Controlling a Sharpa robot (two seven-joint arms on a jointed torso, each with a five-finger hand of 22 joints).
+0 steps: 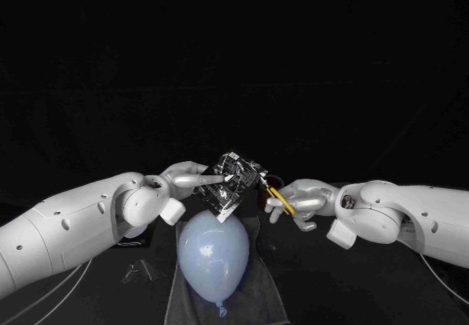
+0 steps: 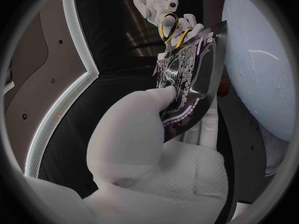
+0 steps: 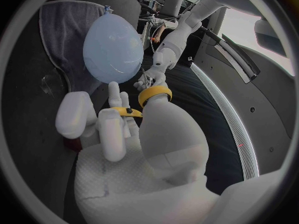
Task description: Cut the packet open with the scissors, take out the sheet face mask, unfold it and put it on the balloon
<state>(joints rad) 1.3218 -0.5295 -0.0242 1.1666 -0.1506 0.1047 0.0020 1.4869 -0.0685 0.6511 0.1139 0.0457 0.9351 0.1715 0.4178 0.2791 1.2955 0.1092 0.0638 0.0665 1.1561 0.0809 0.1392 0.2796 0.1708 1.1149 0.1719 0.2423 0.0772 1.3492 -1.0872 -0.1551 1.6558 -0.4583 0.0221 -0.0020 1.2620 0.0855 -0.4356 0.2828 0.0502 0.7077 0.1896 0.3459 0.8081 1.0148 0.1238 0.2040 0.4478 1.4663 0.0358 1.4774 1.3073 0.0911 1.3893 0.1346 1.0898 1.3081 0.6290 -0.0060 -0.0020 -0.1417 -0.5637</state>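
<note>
My left hand [image 1: 186,180] holds a black printed packet [image 1: 232,183] upright above the table, thumb pressed on its face [image 2: 190,74]. My right hand [image 1: 305,200] grips yellow-handled scissors [image 1: 278,200], and their blades reach the packet's right edge. In the left wrist view the scissors [image 2: 172,29] sit at the packet's far edge, with the right hand [image 2: 152,2] behind them. The pale blue balloon [image 1: 213,254] lies just below the packet, knot towards me. The right wrist view has the yellow handles [image 3: 153,93] on my fingers [image 3: 112,129], with the balloon [image 3: 112,47] beyond.
A grey cloth [image 1: 249,291] lies under the balloon on the black table, also seen as the cloth [image 3: 62,25] in the right wrist view. A small dark object [image 1: 133,272] rests on the table left of the cloth.
</note>
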